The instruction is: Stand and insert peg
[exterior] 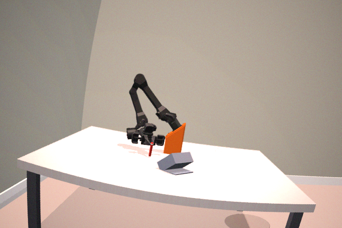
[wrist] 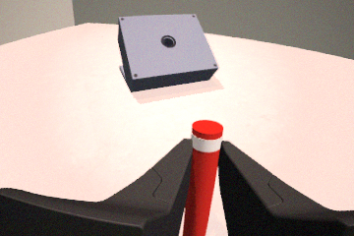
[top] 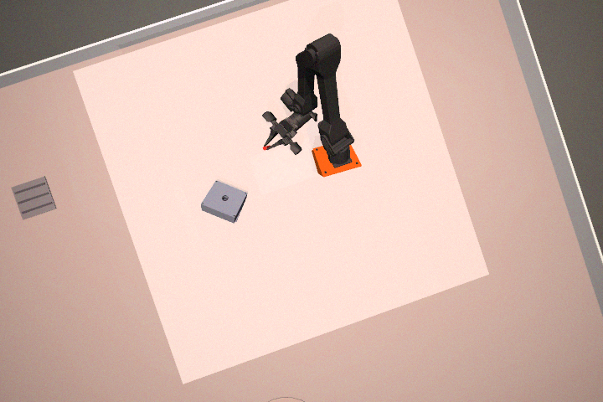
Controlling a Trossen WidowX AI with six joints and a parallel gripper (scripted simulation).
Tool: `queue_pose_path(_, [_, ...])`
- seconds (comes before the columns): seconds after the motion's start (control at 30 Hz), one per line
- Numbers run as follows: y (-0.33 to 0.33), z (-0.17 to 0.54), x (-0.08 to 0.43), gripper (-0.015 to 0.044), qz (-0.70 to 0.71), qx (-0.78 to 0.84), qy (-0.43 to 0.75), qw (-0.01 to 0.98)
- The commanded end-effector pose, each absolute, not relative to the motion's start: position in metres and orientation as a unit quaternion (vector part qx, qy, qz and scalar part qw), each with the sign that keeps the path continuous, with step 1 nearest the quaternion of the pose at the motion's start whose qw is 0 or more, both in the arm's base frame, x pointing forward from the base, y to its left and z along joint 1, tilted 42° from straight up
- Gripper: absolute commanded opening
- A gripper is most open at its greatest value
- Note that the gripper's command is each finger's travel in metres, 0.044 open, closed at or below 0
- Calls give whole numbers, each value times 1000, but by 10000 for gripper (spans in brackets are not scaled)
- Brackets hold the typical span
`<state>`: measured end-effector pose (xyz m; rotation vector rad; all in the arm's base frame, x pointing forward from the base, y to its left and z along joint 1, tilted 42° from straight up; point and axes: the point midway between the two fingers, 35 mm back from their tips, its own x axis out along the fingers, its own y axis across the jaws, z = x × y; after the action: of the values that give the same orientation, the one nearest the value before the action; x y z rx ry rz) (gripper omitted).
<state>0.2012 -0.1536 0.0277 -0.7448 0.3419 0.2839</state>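
My gripper (wrist: 205,147) (top: 266,146) (exterior: 151,142) is shut on the red peg (wrist: 203,179) (exterior: 150,149) (top: 265,147). The peg stands nearly upright, with its white band (wrist: 206,145) at the top just above my fingertips and its plain end down at the table, hidden in the wrist view. In the exterior view its lower end reaches the white table top (exterior: 85,159). The grey sloped panel (wrist: 164,48) (top: 224,202) (exterior: 175,160) stands ahead of the gripper, some way off. Its single round hole (wrist: 168,41) (top: 224,196) faces up and toward me.
The arm's orange base plate (top: 337,161) (exterior: 174,139) sits just beside the gripper. A grey vent grate (top: 33,197) lies on the floor far off the table. The table's front edge (exterior: 171,199) curves toward the camera.
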Motion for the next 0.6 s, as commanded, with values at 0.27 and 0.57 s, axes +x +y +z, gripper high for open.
queue_pose_path(0.27, [-156,24,201,49,136,-359,167,908])
queue_pose_path(0.57, [-156,25,198,49,137,-357,166,909])
